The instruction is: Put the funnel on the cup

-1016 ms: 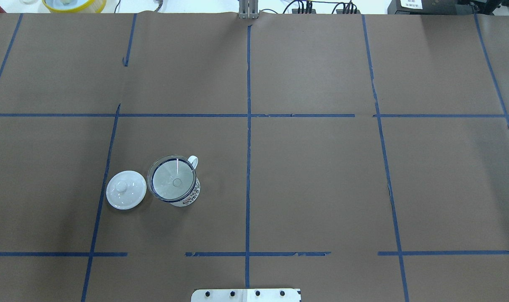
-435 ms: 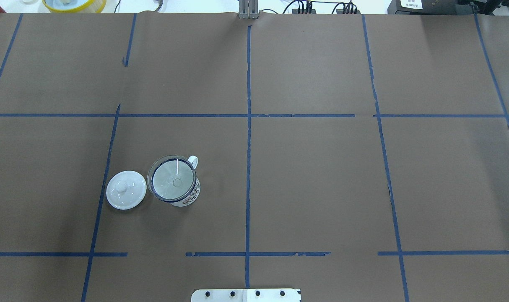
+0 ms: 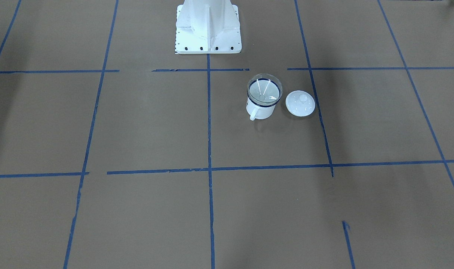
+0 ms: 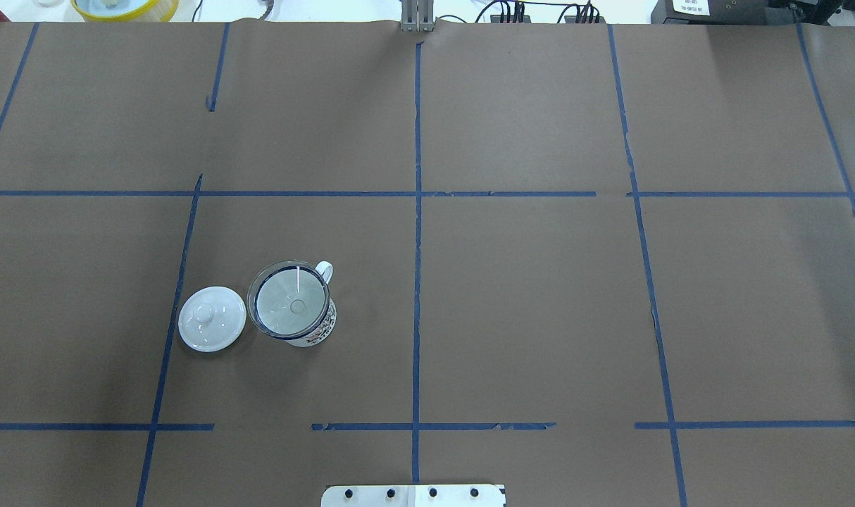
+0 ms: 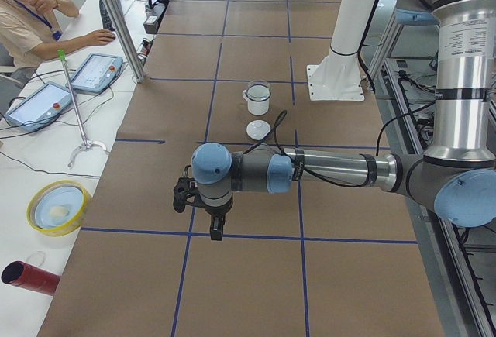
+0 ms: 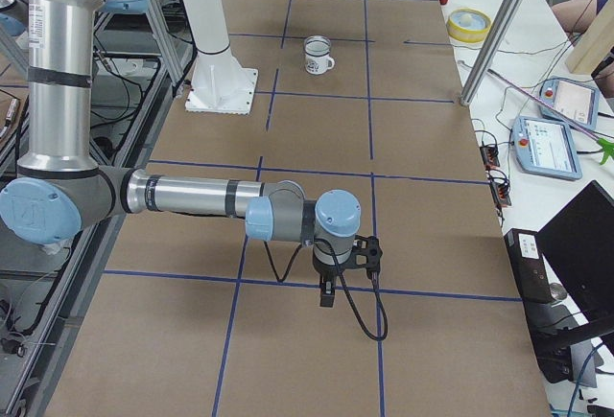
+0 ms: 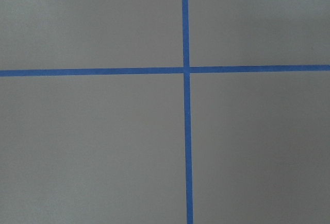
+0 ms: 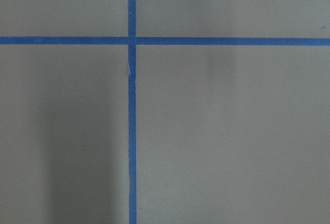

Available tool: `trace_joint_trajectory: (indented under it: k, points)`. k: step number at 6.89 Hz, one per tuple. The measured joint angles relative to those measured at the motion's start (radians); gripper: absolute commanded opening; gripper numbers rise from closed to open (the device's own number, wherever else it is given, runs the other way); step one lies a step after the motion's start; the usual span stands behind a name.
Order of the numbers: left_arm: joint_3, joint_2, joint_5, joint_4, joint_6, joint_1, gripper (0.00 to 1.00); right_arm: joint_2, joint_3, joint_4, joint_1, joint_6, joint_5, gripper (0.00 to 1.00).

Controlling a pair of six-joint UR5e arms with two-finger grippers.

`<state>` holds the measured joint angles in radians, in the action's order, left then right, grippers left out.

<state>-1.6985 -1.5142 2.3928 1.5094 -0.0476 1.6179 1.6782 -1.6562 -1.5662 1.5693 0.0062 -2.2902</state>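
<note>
We see nothing shifted over last second: funnel (image 4: 291, 304) sits mouth-up in cup (image 4: 323, 328), lid (image 4: 212, 318) just beside. Left gripper (image 5: 216, 233) and right gripper (image 6: 327, 297) hang well apart from cup; whether fingers are apart or together, we cannot tell. We judge task done.

The funnel (image 4: 290, 304) is clear and glossy, like smooth plastic. The cup (image 3: 262, 111) is white shiny enamel with a dark rim. The lid (image 4: 212, 318), at lower left, looks glazed and smooth. The table (image 4: 540, 296) is covered with matt brown paper — with lines of blue tape (image 4: 417, 282).
</note>
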Motion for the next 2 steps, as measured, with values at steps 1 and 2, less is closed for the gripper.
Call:
trace_joint_trajectory:
  k: [1, 2]
  points:
    - [0.0, 0.001, 0.0, -0.001, -0.002, 0.0, 1.0, 0.0, 0.0, 0.0, 0.0, 0.0, 0.0, 1.0]
    - [-0.002, 0.001, 0.001, -0.005, -0.003, 0.0, 1.0, 0.0, 0.0, 0.0, 0.0, 0.0, 0.0, 1.0]
